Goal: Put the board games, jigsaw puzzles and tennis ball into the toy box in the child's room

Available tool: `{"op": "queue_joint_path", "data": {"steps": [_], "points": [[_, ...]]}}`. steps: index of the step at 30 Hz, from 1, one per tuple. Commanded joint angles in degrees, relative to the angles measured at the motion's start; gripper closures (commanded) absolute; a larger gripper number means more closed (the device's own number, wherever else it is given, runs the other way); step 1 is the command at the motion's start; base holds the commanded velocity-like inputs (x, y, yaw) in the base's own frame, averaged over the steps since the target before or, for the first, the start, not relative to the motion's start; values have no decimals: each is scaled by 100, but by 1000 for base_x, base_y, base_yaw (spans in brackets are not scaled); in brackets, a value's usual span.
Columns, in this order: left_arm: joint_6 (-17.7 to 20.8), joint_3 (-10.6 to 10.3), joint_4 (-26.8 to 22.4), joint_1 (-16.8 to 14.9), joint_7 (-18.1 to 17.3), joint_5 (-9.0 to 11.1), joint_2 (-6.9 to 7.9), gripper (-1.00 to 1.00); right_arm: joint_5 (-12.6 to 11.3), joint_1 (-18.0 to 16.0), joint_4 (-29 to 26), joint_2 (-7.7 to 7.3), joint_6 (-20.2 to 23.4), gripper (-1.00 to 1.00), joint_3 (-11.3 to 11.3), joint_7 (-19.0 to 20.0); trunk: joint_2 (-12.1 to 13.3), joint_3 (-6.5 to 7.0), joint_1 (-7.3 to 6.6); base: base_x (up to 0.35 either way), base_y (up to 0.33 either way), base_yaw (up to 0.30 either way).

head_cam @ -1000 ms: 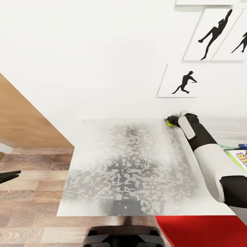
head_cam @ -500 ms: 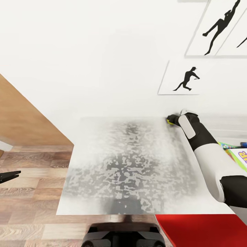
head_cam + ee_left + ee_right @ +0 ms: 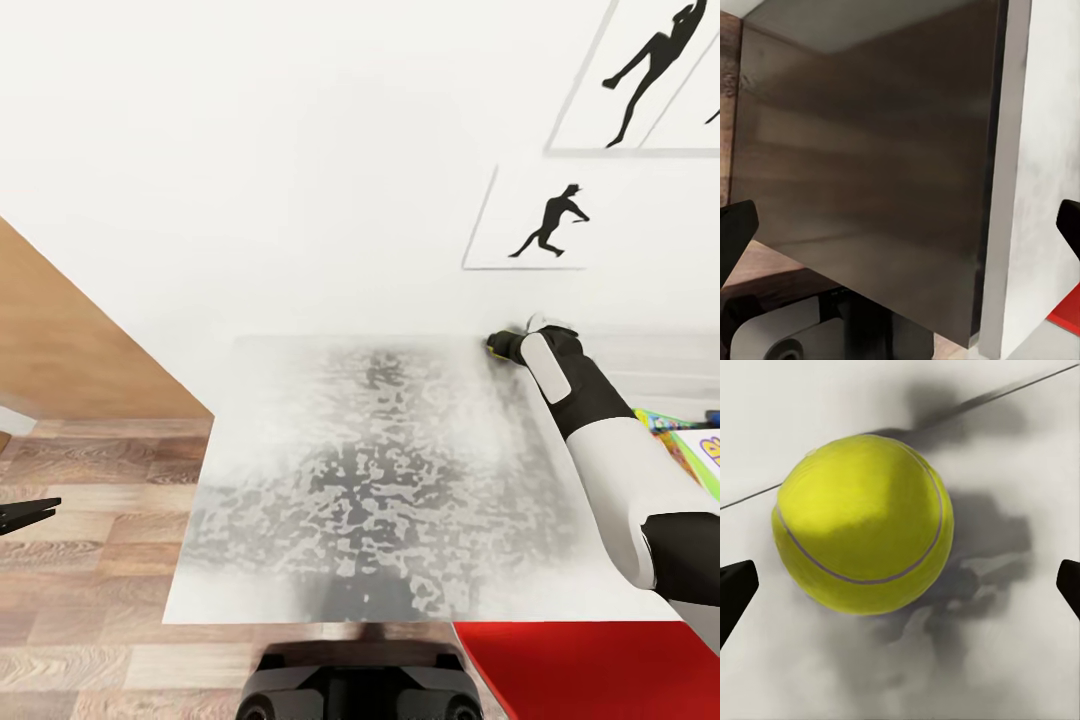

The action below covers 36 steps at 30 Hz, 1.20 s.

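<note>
The tennis ball (image 3: pixel 862 525), yellow-green with a pale seam, rests on the pale grey table (image 3: pixel 380 470) at its far edge against the white wall. In the head view only a sliver of the ball (image 3: pixel 493 346) shows past my right gripper (image 3: pixel 508 346). In the right wrist view that gripper (image 3: pixel 900 589) is open, a dark fingertip (image 3: pixel 735 592) at each side of the ball and neither touching it. My left gripper (image 3: pixel 28 513) hangs open over the wood floor left of the table; its wrist view (image 3: pixel 900 225) faces the table's dark side panel.
Colourful flat printed toys (image 3: pixel 695 448) lie at the table's right end, cut off by the frame. A red flat surface (image 3: pixel 580 675) lies below the table's near right corner. Black silhouette pictures (image 3: pixel 545 220) hang on the wall. A wood panel (image 3: pixel 70 350) stands at the left.
The head camera has shifted a little, so the pictures sit higher and further right. The right gripper has crept toward the ball, which now shows less. The left arm has not moved.
</note>
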Motion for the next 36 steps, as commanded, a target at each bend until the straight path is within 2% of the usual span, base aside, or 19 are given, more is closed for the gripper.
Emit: {"op": "queue_joint_path", "data": {"steps": [1,36], "points": [[61,-29,3,-4,-19,30,3,-100,-60,-5,-7,-7,10,-100,33,-57,-10,-11,3,0,0,0],[61,-31,3,-4,-19,31,0,-100,-81,-5,-13,-20,46,-100,32,-49,-10,-27,3,0,0,0]]}}
